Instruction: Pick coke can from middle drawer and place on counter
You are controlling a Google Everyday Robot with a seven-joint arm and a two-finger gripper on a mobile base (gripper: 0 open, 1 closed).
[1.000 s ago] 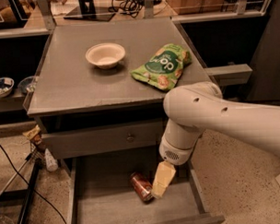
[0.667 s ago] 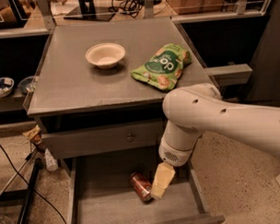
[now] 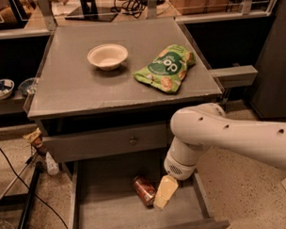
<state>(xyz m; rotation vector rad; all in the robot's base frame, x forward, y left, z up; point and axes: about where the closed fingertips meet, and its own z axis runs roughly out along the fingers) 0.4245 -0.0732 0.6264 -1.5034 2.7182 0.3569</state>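
1. Worktop (image 3: 81, 85): grey, matte, square. We take it as our landmark; its near left part is bare and would take the can.
2. Robot arm (image 3: 228, 132): white, reaching in from the worktop's right and down below its front edge.
3. Middle drawer (image 3: 104, 216): pulled out below the worktop's front edge, floor flat and grey, side walls low.
4. Green snack bag (image 3: 166, 68): lying on the worktop, right of centre.
5. White bowl (image 3: 107, 56): on the worktop, towards the rear and left of the bag.
6. Pincer (image 3: 164, 193): cream-coloured, down inside the drawer and against the can's right side. We cannot tell whether it is spread or pressed together.
7. Coke can (image 3: 144, 190): lying on its side on the drawer floor, below the worktop, not yet lifted.

Hazards, in our judgement: a can on its side rolls, so a glancing contact could nudge it away. A lift could also knock the drawer front (image 3: 101, 143) overhead.

Surroundings: speckled floor (image 3: 239, 188) around the worktop, a wooden desk (image 3: 130, 8) behind it and loose cables (image 3: 13, 187) to its lower left.
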